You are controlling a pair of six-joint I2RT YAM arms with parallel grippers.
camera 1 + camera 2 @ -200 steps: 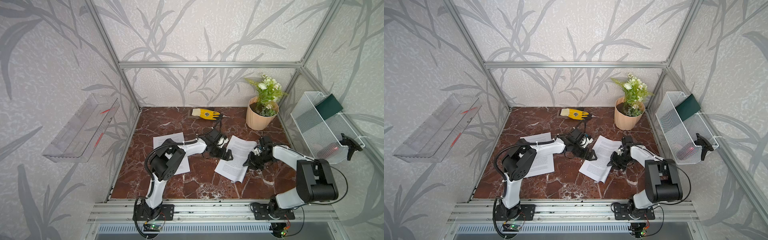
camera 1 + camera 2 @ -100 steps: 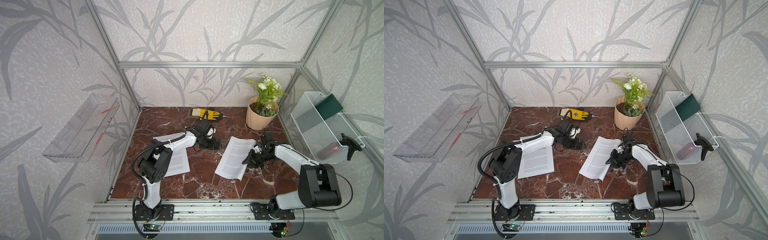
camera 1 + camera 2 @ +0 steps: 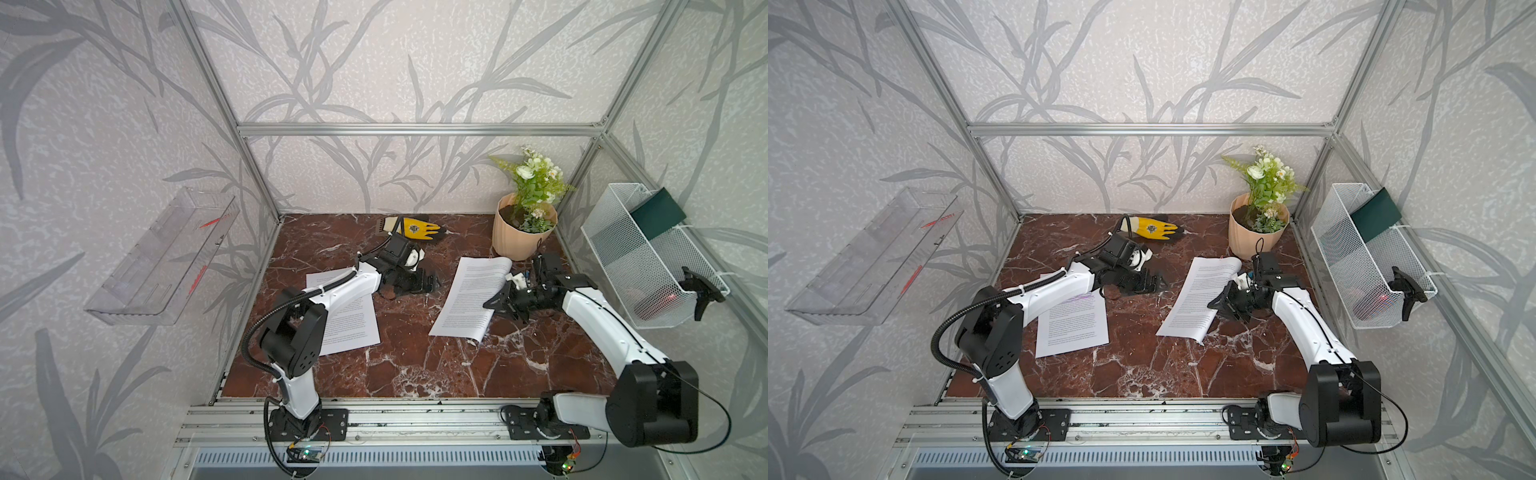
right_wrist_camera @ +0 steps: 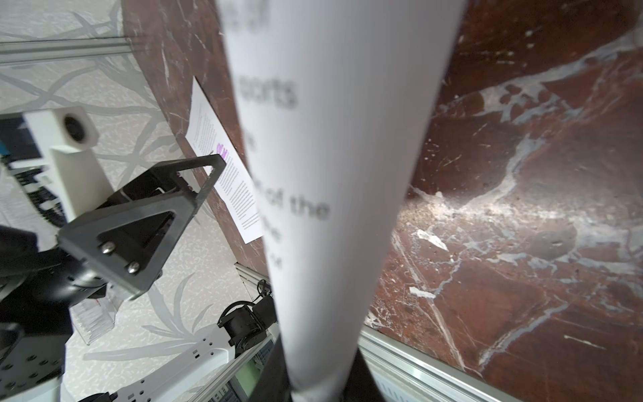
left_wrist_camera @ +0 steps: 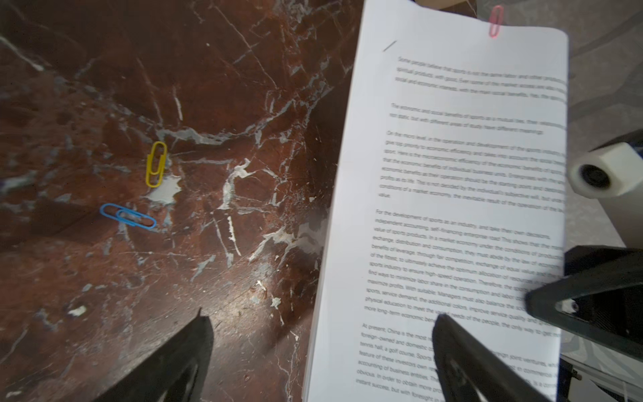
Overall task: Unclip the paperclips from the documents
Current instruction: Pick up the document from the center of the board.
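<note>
The unmarked document (image 3: 467, 297) is pinched in the jaws of the right gripper (image 3: 493, 306). Beside that document, the left gripper (image 3: 430, 284) is held with jaws wide.

Top views: high up, well to the front of the plain document (image 3: 469, 291) (image 3: 1192, 299), tilted down and back; both take in the whole table (image 3: 415, 365), nearly alike.
Left wrist: low and near, left of the plain document (image 5: 452, 174), facing across its page.
Right wrist: hard against the right edge of the plain document (image 4: 330, 139), blurred there, facing left past it.
Shared: all four show the plain document.
</note>
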